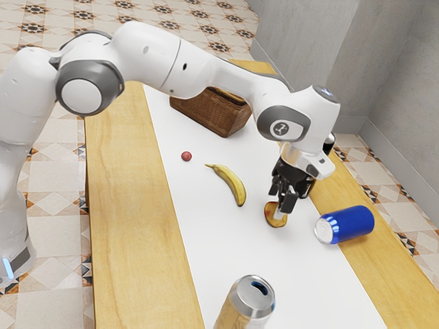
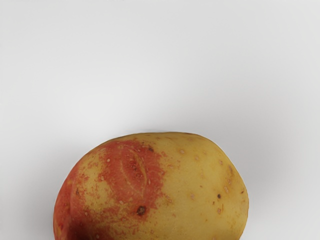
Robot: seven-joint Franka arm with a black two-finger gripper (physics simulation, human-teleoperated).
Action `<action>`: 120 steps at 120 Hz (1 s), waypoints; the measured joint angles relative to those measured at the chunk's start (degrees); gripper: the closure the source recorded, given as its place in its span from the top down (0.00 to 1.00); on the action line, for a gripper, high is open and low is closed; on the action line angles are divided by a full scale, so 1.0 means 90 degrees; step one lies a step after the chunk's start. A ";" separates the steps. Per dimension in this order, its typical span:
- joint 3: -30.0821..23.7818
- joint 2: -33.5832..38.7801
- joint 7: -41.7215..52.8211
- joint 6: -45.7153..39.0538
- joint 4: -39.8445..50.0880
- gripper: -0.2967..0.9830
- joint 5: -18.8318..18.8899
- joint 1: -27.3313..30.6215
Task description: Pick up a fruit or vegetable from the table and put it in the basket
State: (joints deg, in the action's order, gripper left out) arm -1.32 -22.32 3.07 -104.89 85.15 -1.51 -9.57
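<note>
Nearest the camera in the exterior view, a drinks can with a silvery top (image 1: 253, 295) stands upright on the white runner (image 1: 247, 264), its lower part out of frame. Beyond it, toward the table's (image 1: 130, 226) long edge at the exterior view's right, a blue drinks can (image 1: 351, 223) lies on its side, silvery end toward the runner. The potato (image 1: 271, 217) rests on the runner, between the blue can and the banana, nearer that same long edge than the opposite one. Its skin, inspected in the wrist view, is part red and part yellow, with small dark spots. The black gripper (image 1: 283, 201) is lowered at the potato, with part of it in front of the potato in the exterior view; whether the jaws are clamped on it or stand apart around it, I cannot tell. The banana (image 1: 232, 184) lies well apart from both long edges, its stem directed toward a small red round fruit or vegetable (image 1: 186, 156) just beside it. Partly hidden behind the arm (image 1: 223, 75) is a dark object (image 1: 329, 143), near the long edge at the exterior view's right. Farthest, toward the table's far edge, sits the brown woven basket (image 1: 209, 115), partly covered by the arm; something yellow (image 1: 232, 95) shows at its top. The potato is outside the basket.
</note>
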 joint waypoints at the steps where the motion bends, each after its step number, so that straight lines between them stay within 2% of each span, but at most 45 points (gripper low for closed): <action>1: 0.0001 -0.0008 0.0000 0.0001 -0.0005 0.77 0.0001 0.0002; 70: 0.0009 -0.0570 0.0067 -0.0033 -0.0259 0.77 0.0002 0.0006; 90: 0.0015 -0.0574 0.0065 -0.0034 -0.0262 0.58 0.0032 -0.0001; 120: 0.0050 -0.0302 0.0045 0.0116 -0.0474 0.57 0.0110 0.0008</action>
State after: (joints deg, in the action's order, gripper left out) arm -0.87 -25.03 3.48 -103.84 80.88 -0.53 -9.50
